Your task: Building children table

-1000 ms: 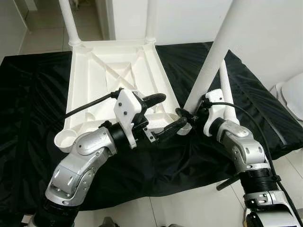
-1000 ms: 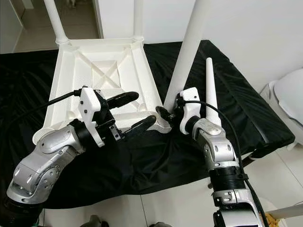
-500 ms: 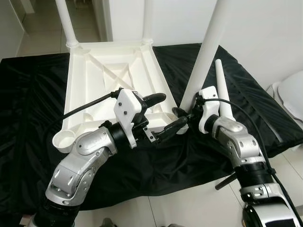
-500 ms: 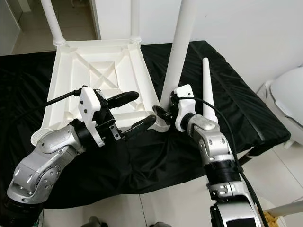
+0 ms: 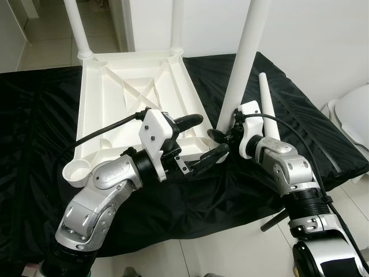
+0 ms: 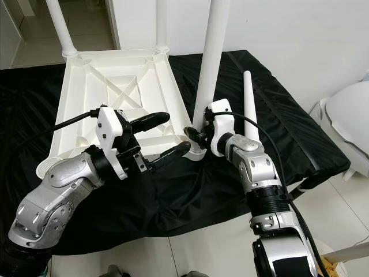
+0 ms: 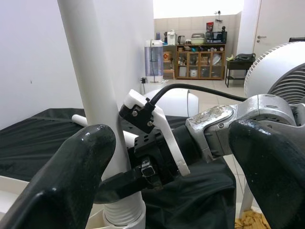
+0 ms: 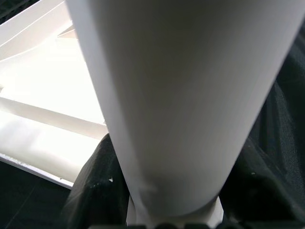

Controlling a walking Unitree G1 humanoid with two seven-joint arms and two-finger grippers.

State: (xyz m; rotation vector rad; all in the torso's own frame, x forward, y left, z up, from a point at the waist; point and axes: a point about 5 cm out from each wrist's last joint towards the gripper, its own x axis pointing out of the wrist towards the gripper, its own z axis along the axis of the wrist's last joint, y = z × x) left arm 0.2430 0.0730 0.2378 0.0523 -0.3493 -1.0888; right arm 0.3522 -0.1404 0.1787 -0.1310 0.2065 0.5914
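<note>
A black cloth (image 5: 300, 115) covers the surface, with a white fan (image 7: 281, 81) and shelves (image 7: 200, 59) nearby.

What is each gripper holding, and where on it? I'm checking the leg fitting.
The right gripper clamps the white table leg near its base, just above the corner socket of the upturned tabletop. The left gripper is open, holding nothing.

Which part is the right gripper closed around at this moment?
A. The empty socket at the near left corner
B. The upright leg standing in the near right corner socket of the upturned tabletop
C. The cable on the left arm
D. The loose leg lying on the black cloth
B: the right gripper clamps the base of the upright leg at the tabletop corner, while the loose leg lies untouched on the cloth beside it.
</note>
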